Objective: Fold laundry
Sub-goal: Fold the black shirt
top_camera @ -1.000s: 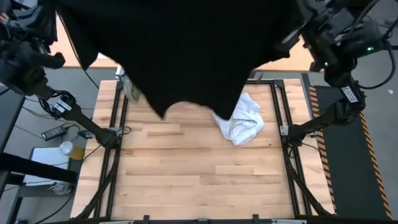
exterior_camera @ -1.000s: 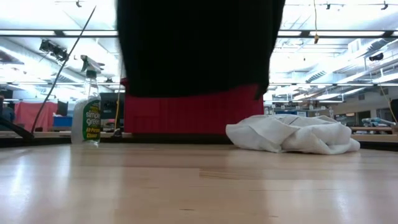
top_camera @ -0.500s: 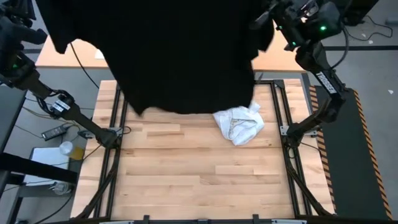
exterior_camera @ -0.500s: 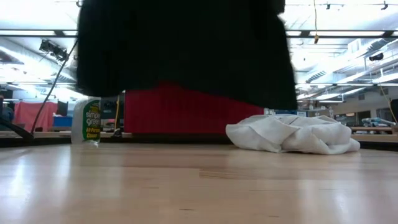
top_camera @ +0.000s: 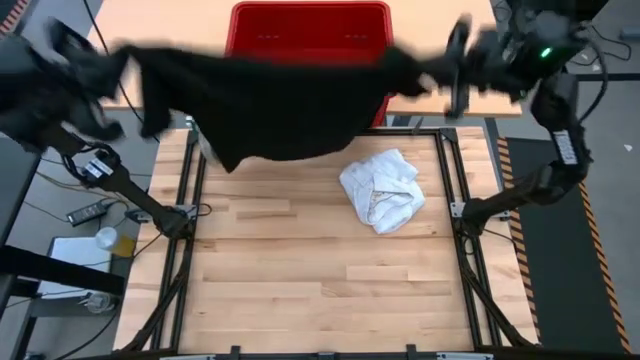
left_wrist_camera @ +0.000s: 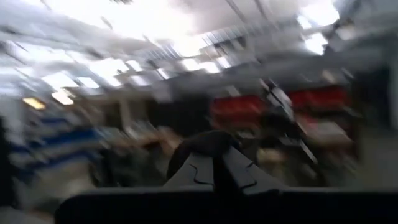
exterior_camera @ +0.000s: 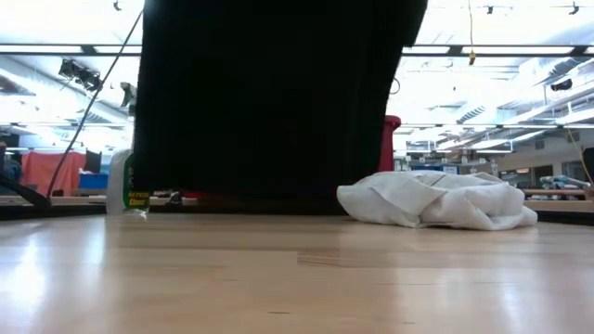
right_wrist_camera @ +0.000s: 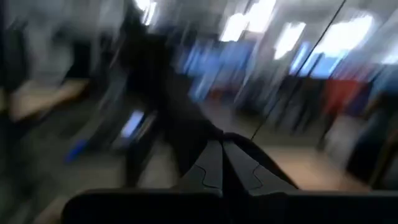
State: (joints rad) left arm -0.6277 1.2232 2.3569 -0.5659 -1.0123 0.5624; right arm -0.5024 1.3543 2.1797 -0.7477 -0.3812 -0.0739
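The large black garment (top_camera: pixel 280 100) hangs spread between my two raised grippers over the table's far edge, in front of the red basket. My left gripper (top_camera: pixel 118 58) is shut on its left end and my right gripper (top_camera: pixel 440 72) on its right end. In the low view the black garment (exterior_camera: pixel 269 102) drops as a wide curtain, its lower edge (exterior_camera: pixel 260 195) near table level; whether it touches the table I cannot tell. The white garment (top_camera: pixel 382 190) lies crumpled on the table's far right part. The blue garment is out of view. My left gripper pinches a bunched upper corner (left_wrist_camera: pixel 202 146) of the black garment between its shut fingers (left_wrist_camera: pixel 199 174), high above the table's far left. The cloth runs from it across toward the other arm and sags below. My right gripper pinches the opposite upper corner (right_wrist_camera: pixel 186 140) between its shut fingers (right_wrist_camera: pixel 239 168), high above the table's far right. The cloth hangs from it and stretches toward the left arm, sagging in the middle.
A red plastic basket (top_camera: pixel 310 20) stands beyond the far edge, partly behind the cloth. A spray bottle (exterior_camera: pixel 122 186) stands at the far left edge, mostly hidden by the cloth. The near half of the wooden table (top_camera: pixel 320 290) is bare wood.
Both grippers have come down from high near the overhead camera and moved toward the far edge, still shut on the black garment. The garment has dropped with them: its lower edge, once well above the basket's middle, now hangs near table level.
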